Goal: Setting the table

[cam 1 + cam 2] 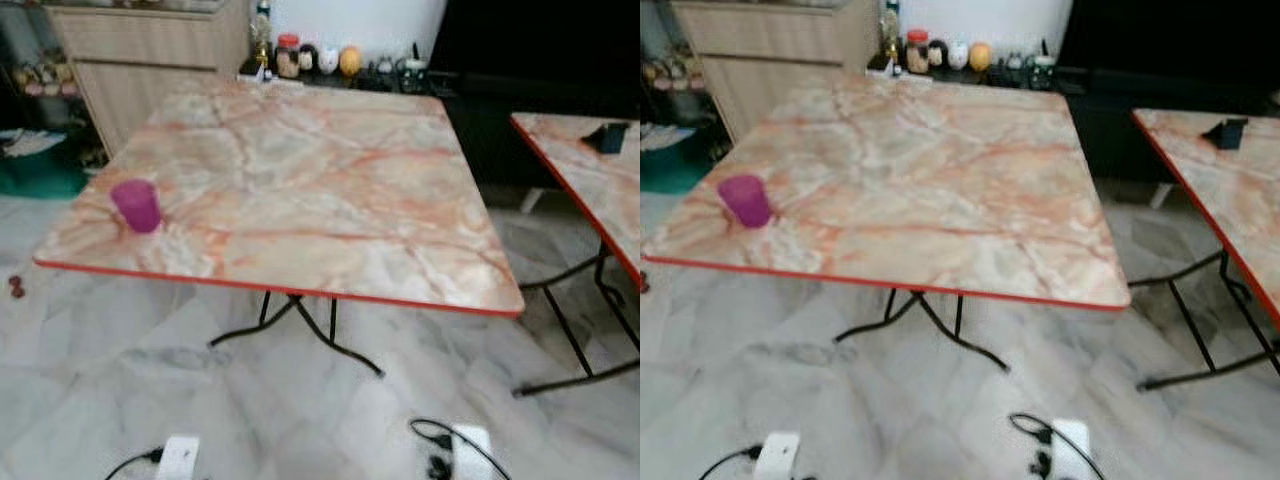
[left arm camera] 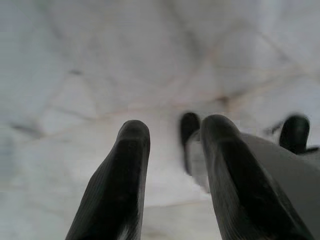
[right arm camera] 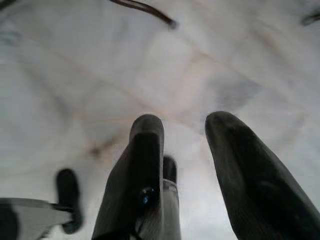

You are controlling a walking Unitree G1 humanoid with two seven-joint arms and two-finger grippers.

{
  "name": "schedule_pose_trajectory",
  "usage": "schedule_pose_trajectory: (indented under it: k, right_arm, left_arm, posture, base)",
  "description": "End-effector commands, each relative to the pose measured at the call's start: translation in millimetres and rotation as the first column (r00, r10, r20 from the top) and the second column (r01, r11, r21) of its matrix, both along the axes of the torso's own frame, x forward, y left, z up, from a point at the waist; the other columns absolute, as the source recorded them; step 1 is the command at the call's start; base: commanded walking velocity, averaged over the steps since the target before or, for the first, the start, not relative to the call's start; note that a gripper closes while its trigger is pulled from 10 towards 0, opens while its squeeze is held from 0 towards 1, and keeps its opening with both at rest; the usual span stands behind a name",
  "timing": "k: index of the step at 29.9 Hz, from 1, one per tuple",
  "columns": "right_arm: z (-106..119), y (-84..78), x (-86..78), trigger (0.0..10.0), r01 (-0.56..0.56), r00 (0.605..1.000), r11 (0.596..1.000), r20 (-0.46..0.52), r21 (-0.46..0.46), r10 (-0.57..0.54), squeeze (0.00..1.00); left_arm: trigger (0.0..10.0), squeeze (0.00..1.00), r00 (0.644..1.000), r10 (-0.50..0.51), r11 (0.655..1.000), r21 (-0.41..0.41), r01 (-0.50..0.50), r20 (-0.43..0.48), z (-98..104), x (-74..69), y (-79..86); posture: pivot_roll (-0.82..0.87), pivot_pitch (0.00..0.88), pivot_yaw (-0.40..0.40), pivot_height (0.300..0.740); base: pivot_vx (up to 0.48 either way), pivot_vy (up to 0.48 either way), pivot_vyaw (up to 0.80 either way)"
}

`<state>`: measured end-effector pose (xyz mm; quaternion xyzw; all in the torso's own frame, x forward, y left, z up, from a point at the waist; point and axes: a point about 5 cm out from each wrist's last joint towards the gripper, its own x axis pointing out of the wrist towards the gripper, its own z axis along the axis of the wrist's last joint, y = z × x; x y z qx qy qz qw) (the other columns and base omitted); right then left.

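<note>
Your left gripper (image 2: 172, 135) and right gripper (image 3: 185, 132) both hang over the pale floor (image 1: 90, 400) with fingers parted and nothing in them. The purple cup (image 1: 137, 206) stands upright at mid-left of the head frame, near the red front edge of the marble table (image 1: 320, 170), well away from both. A second table (image 1: 590, 190) sits at the right edge, with a floor gap between them.

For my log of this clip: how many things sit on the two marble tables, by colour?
Magenta: 1, the cup near the left front corner of the near table.
Dark: 1, a small object on the right table; blurred, kind unclear.
Total: 2
</note>
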<state>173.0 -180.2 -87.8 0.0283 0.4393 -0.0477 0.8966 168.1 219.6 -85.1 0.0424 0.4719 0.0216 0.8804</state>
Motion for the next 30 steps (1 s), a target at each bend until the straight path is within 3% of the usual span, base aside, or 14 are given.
schedule_pose_trajectory:
  k: [1,22,30]
  right_arm:
    - [-0.8,-13.0,-5.1,10.0,0.017,1.000,0.999,-0.015,-0.028,-0.017,0.00]
    - [-2.0,-12.9,-8.2,10.0,0.005,1.000,1.000,-0.022,-0.029,-0.005,0.00]
    - [-1.3,-13.3,-6.9,10.0,0.010,1.000,0.999,-0.016,-0.033,-0.011,0.00]
  left_arm:
    - [10.0,0.00,1.000,-0.029,1.000,-0.011,0.029,-0.007,-1.2,1.7,-9.0]
    - [10.0,0.00,1.000,-0.029,1.000,0.001,0.029,0.012,3.6,8.7,-1.4]
    - [10.0,0.00,0.999,-0.034,0.999,0.000,0.034,0.024,2.4,8.6,-8.1]
  posture:
    - [0.07,0.000,-0.028,0.740]
    - [0.08,0.000,-0.029,0.740]
    - [0.08,0.000,-0.028,0.740]
  base:
    - [0.000,0.398,0.00]
    - [0.000,0.397,0.00]
    - [0.000,0.000,0.00]
